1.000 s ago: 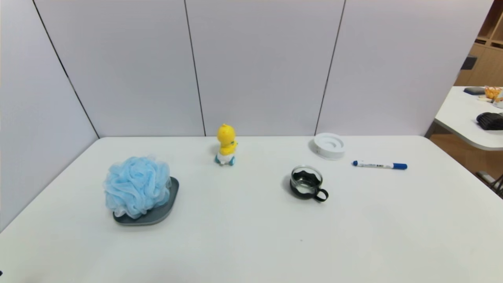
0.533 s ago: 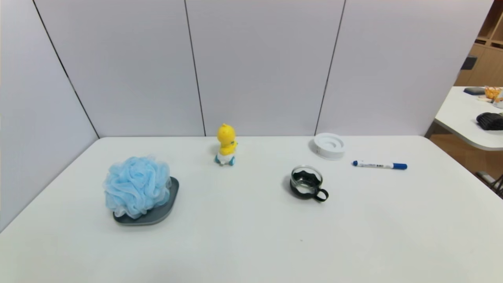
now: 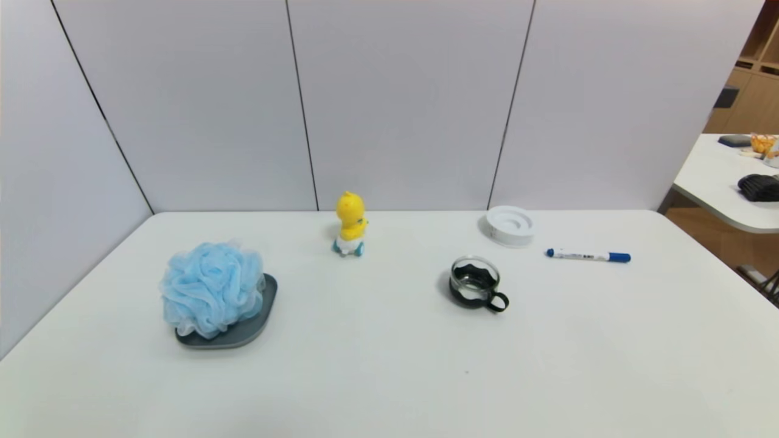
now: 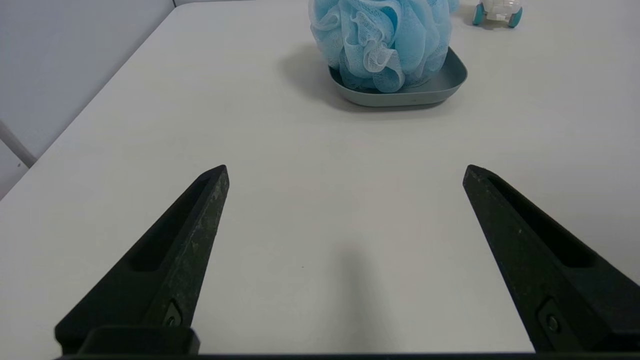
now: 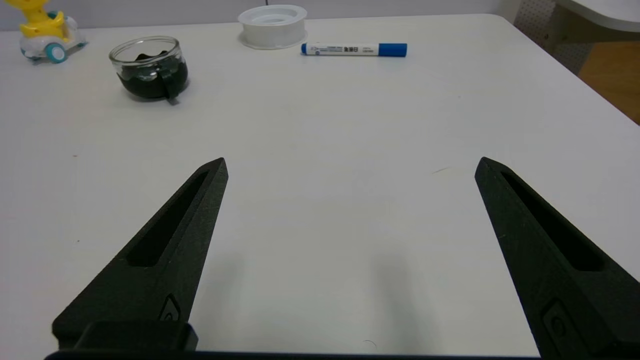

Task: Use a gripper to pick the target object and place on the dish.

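Pouf (image 3: pixel 213 289) sits on the dish (image 3: pixel 252 331), seemingly well apart from the wide-open left pincer (image 4: pixel 346 172).

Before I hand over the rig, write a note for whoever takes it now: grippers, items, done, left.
Left gripper: open, empty, above the near table, short of the dish.
Right gripper: open, empty, above its own side of the table.
Items: the blue bath pouf sits on the grey dish, at the robot's left.
Done: pouf is on the dish, released.
Left: seemingly nothing; perhaps check that it sits securely.
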`<action>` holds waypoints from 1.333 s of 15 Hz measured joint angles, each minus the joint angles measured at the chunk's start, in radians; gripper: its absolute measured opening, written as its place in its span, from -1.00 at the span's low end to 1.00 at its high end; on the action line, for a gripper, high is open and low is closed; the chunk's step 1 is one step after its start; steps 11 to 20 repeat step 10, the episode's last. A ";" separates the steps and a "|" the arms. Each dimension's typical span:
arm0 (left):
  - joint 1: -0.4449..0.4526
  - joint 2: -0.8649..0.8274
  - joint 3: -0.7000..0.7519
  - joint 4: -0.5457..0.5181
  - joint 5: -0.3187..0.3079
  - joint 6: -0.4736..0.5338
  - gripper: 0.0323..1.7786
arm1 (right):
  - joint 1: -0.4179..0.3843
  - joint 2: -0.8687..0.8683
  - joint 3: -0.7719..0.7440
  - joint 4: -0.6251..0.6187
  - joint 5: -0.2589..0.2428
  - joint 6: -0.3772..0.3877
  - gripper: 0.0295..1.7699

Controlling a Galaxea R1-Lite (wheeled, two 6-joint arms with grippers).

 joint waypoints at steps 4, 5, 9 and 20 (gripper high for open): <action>0.000 0.000 0.000 0.000 0.000 0.000 0.90 | 0.000 0.000 0.000 0.000 -0.003 0.004 0.93; 0.000 0.000 0.000 0.000 0.000 0.000 0.90 | 0.000 0.000 0.000 0.000 -0.009 0.007 0.93; 0.000 0.000 0.000 0.000 0.000 0.000 0.90 | 0.000 0.000 0.000 0.000 -0.010 0.005 0.93; 0.000 0.000 0.000 0.000 0.000 0.000 0.90 | 0.000 0.000 0.000 0.000 -0.010 0.007 0.93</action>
